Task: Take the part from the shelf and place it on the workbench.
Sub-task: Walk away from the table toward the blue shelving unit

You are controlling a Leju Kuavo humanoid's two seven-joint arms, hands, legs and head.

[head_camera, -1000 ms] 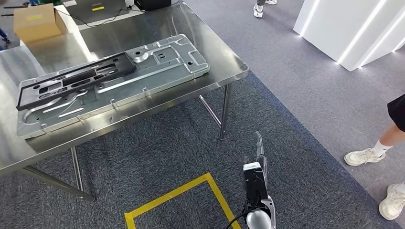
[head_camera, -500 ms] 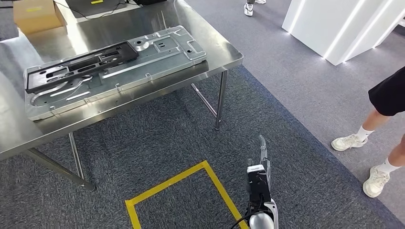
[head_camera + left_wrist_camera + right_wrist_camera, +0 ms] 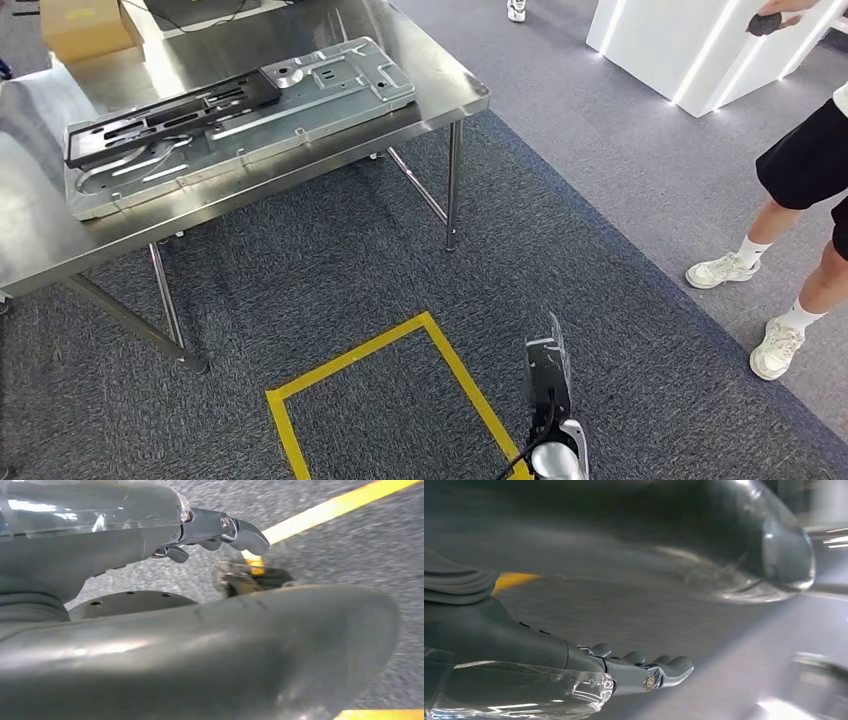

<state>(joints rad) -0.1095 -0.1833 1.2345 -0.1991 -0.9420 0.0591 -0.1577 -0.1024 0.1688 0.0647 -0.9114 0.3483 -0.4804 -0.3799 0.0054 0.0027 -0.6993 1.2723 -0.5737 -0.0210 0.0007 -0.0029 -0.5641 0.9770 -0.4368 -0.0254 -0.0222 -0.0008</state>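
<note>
Silver arm (image 3: 555, 455) with black cable, grey ribbed wrist covers, dark metal-jointed fingers (image 3: 240, 530), clear plastic over both hands.

One steel workbench (image 3: 440, 95), one black part (image 3: 170, 115) (on one grey panel (image 3: 330, 85)), one cardboard box (image 3: 88, 25).

Your head view looks forward and down from high up, over the workbench (image 3: 60, 250) and yellow floor tape (image 3: 445, 365). Your wrist views sit close behind the left hand (image 3: 215, 532) and right hand (image 3: 639, 672), near the carpet, which all views share.
</note>
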